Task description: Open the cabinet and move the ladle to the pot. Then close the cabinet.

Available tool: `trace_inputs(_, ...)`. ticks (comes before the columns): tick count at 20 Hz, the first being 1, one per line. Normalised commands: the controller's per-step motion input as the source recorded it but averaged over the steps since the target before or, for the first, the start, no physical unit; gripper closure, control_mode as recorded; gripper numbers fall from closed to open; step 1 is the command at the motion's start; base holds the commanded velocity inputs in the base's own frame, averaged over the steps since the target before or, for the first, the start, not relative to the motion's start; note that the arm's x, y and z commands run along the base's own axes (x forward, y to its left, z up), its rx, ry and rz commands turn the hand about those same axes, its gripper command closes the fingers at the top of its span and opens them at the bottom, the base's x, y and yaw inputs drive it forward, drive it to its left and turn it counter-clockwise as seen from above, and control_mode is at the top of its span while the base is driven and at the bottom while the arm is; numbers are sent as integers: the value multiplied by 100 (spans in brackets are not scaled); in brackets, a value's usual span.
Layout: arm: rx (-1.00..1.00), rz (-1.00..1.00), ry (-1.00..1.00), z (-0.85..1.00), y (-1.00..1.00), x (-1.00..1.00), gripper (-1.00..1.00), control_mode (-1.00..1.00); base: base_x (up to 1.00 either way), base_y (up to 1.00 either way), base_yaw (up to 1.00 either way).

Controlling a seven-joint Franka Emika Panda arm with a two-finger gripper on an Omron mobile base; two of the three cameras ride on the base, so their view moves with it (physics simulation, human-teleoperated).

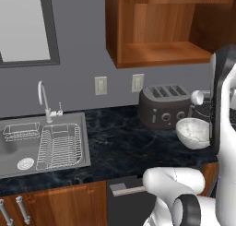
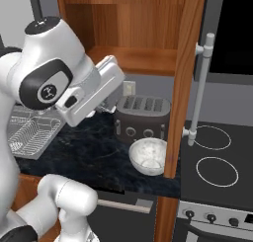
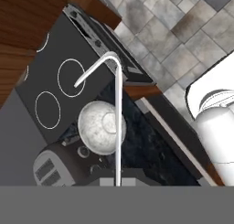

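Jaws grip the ladle (image 3: 117, 122) by its thin rod, curved end up, above the white speckled bowl (image 3: 101, 127) beside the toaster (image 3: 59, 163) on the dark surface (image 1: 120, 142). Cabinet (image 1: 152, 50) door (image 2: 185, 78) stands open, shelves bare. Stovetop (image 2: 217, 162) right of door.

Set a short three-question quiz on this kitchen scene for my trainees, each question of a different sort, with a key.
1. True or false: the cabinet door stands open.
2. What sits on the counter just in front of the toaster? A) white speckled bowl B) kettle C) cutting board
3. Fill in: in the hand view, the thin handle of the ladle bends over at its far end into a ___.

Key: 1 true; 2 A; 3 hook.
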Motion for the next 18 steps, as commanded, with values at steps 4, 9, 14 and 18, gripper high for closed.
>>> trace_inputs(4, 3, 0, 4, 17, 0, -100, 100, -100, 0, 0, 0)
trace_inputs(9, 1, 0, 1, 6, 0, -100, 100, -100, 0, 0, 0)
trace_inputs(14, 0, 0, 1, 0, 28, -12, 100, -100, 0, 0, 0)
trace_inputs(18, 0, 0, 0, 0, 5, 7, 100, -100, 0, 0, 0)
